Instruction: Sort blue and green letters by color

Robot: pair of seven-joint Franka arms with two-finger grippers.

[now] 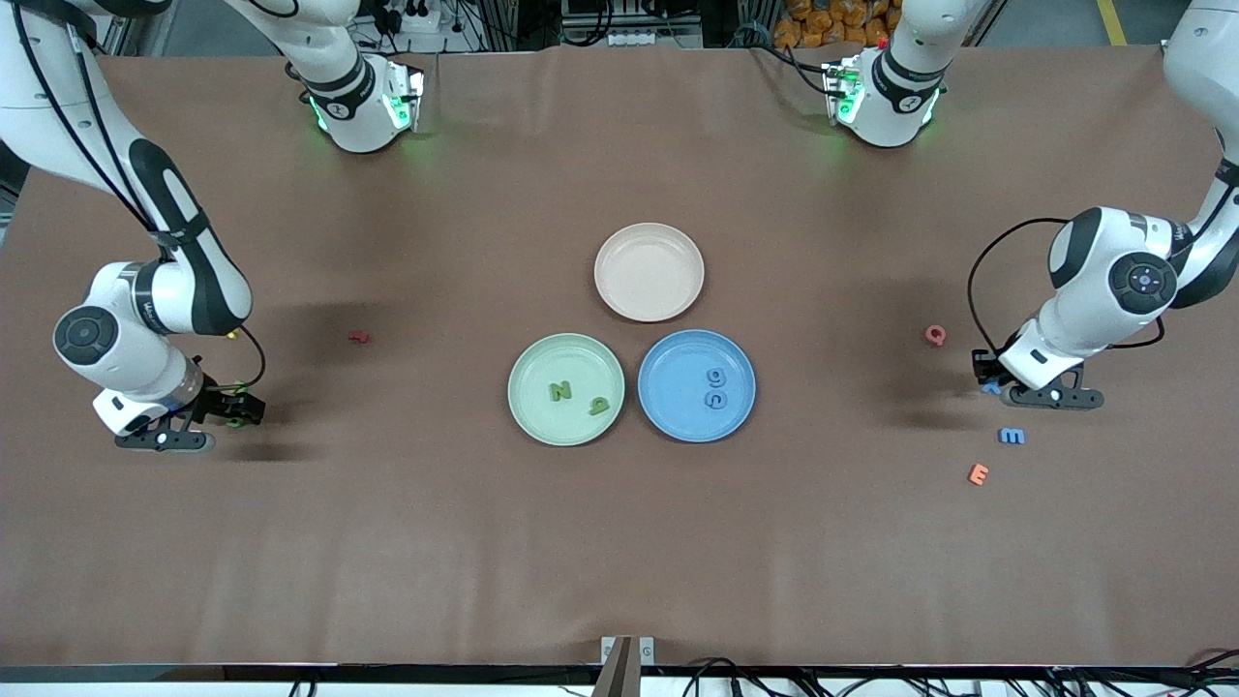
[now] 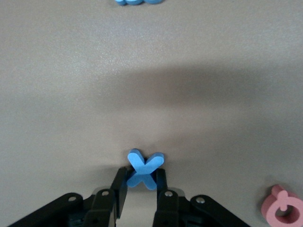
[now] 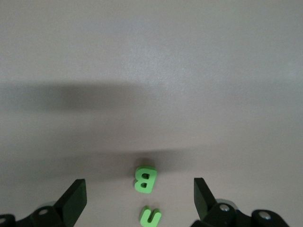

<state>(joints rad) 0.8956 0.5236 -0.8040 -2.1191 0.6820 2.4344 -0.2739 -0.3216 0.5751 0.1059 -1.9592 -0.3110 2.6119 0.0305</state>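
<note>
Brown-covered worktop (image 1: pixel 387 532). Round green plate (image 1: pixel 534 411) and round blue plate (image 1: pixel 678 411) seen side by side mid-worktop. Left claw (image 2: pixel 140 185) is clamped on blue foam X (image 2: pixel 143 168). Right claw (image 3: pixel 139 201) is held wide open around green foam B (image 3: pixel 145 179).

Every readable mark is a foam letter's own shape. In the green plate (image 1: pixel 566 389), a green N (image 1: pixel 560 391). On the tabletop (image 1: pixel 619 542), an orange E (image 1: pixel 979 473) lies at 7 o'clock from a blue M (image 1: pixel 1012 437). A pink Q (image 1: pixel 935 335); a blue X (image 2: pixel 144 169); a green B (image 3: pixel 145 179).
</note>
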